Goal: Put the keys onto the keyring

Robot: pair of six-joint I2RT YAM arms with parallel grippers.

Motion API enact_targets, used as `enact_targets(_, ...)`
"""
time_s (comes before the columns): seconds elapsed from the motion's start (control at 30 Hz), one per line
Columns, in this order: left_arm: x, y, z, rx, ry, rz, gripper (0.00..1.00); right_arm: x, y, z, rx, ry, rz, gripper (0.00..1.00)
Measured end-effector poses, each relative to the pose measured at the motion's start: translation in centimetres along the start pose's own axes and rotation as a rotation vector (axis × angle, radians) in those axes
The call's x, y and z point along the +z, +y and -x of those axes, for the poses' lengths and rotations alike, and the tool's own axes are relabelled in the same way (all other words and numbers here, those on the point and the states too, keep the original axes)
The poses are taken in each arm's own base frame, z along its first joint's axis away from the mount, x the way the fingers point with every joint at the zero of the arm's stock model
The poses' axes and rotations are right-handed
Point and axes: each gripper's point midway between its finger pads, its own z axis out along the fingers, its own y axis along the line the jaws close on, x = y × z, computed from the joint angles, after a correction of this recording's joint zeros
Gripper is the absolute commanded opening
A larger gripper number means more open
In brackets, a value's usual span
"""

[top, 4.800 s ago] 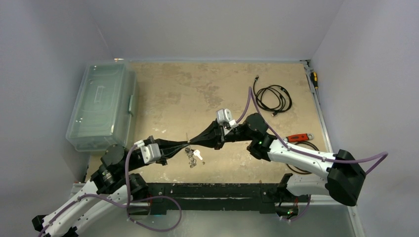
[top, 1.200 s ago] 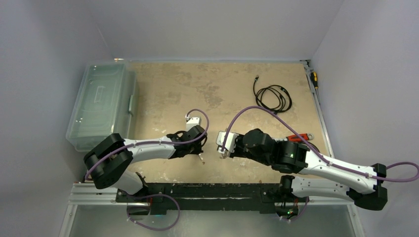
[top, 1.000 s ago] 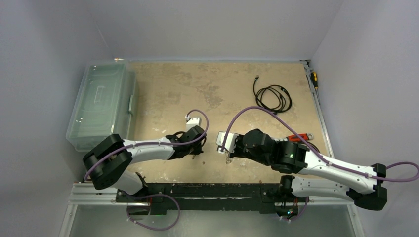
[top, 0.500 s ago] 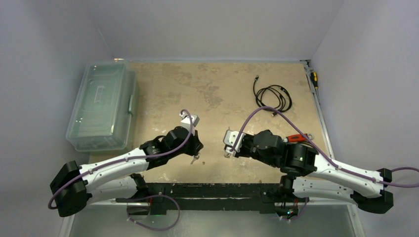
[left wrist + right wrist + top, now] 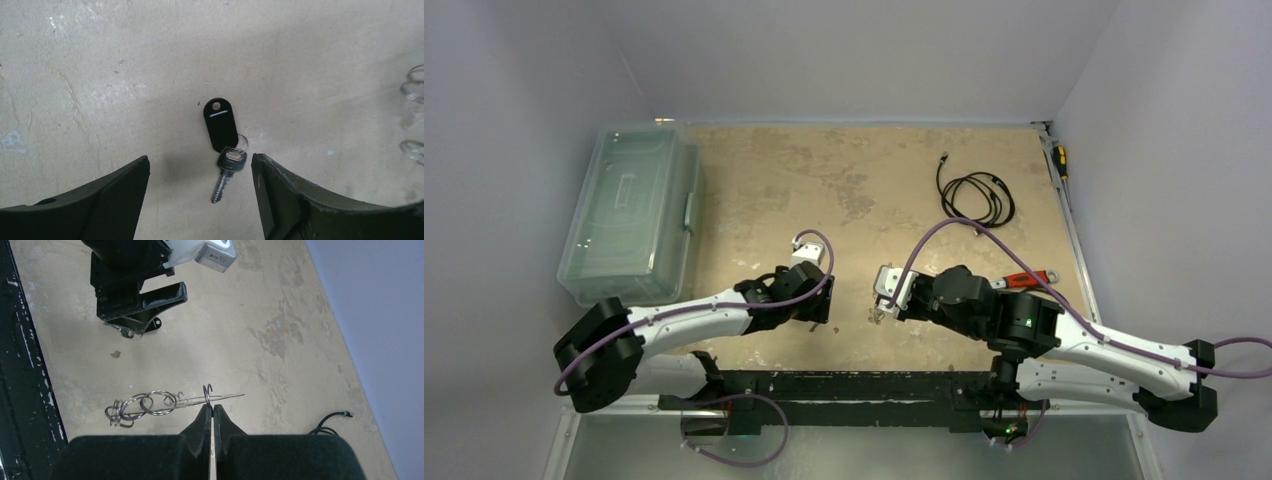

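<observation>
Left gripper (image 5: 200, 158) hangs wide open over the key (image 5: 227, 175), lying flat on the bench (image 5: 100, 75). Right gripper (image 5: 212, 409) is pinched on the keyring (image 5: 150, 405) wire. Key looks tiny, light and slippery, so I'd grab its black tag (image 5: 220, 125).

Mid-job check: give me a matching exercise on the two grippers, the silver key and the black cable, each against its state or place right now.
Things:
1. left gripper
2. right gripper
3. silver key
4. coiled black cable

States or places:
A. toward the far right of the table
B. jaws shut on the keyring
C. jaws open, holding nothing
D. flat on the table, at the end of a black tag

Pairs: 1-C, 2-B, 3-D, 4-A.
</observation>
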Motion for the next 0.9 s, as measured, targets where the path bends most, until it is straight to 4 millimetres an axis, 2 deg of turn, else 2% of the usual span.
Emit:
enact_targets(0.2, 1.8, 0.6, -0.4, 0.026, 0.027, 0.080, 0.70, 0.2, 0.2, -0.1, 0.001, 0.008, 0.004, 0.00)
enact_targets(0.33, 2.3, 0.9, -0.6, 0.034, 0.032, 0.101, 0.65, 0.3, 0.3, -0.3, 0.005, 0.011, 0.005, 0.00)
enact_targets(0.6, 2.6, 0.1, 0.7, 0.023, 0.002, 0.098, 0.62, 0.3, 0.3, -0.2, 0.008, 0.009, 0.008, 0.00)
enact_targets(0.73, 3.4, -0.3, 0.7, 0.013, 0.015, 0.109, 0.51, 0.3, 0.4, -0.4, 0.010, 0.012, 0.009, 0.00)
enact_targets(0.83, 3.9, -0.2, 0.4, 0.009, 0.025, 0.127, 0.47, 0.3, 0.5, -0.6, 0.009, 0.015, 0.010, 0.00)
enact_targets(0.9, 3.9, -0.2, 0.5, -0.005, 0.020, 0.131, 0.39, 0.2, 0.4, -0.6, 0.011, 0.011, 0.008, 0.00)
